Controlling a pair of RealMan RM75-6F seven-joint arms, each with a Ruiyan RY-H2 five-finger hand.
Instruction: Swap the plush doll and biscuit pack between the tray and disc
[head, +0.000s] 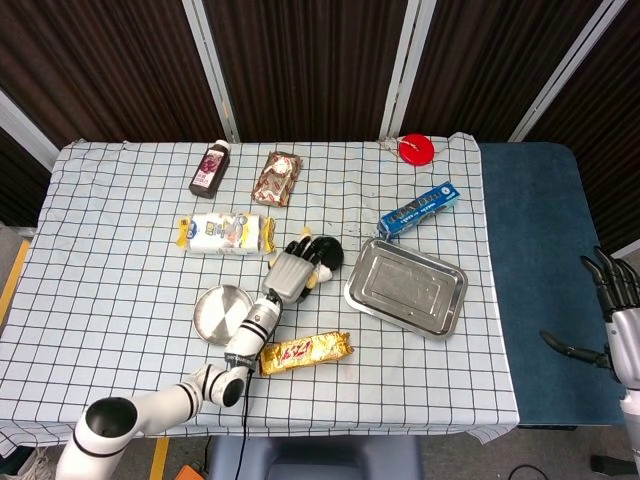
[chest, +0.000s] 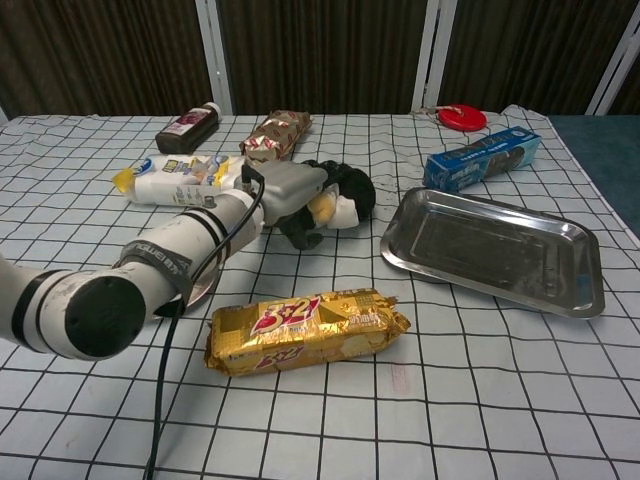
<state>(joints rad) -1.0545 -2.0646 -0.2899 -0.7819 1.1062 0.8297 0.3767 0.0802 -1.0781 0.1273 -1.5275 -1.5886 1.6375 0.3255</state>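
The left hand (chest: 292, 192) lies over the black-and-white plush doll (chest: 340, 200) with fingers curled round its near side, apparently gripping it, on the checked worktop (head: 120, 260) between the round silver disc (head: 220, 312) and the rectangular steel tray (head: 405, 288). To do this well, it should secure the soft body before lifting, then carry it toward three o'clock, clear of the tray's raised rim. The gold-wrapped biscuit pack (chest: 305, 328) lies at six o'clock of the doll; the right hand (head: 612, 300) hangs spread off the worktop.
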